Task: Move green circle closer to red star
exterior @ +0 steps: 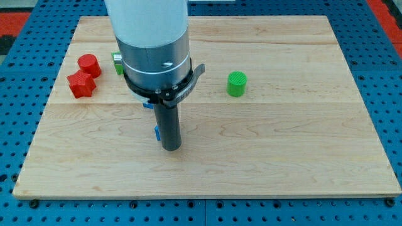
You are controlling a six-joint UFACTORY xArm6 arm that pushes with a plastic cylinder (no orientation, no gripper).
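Rod only, no claw to open/shut. My tip [171, 148] sits mid-board, left of green circle [237, 83]. I'd swing round its right side, then push steadily toward red star [81, 85] by left edge.

A pale wooden worktop [282, 144] made of joined planks, with visible grain and a smooth, matt finish. It lies on a blue perforated base [383, 56] that looks like painted metal or plastic. The green circle [237, 83], the red star [81, 85] and a red cylinder [88, 63] look like solid-coloured, matt, smooth plastic. The arm's upper body [147, 22] is glossy white, above a brushed silver metal collar [157, 59]. The rod is dark and matt down to my tip [171, 148].
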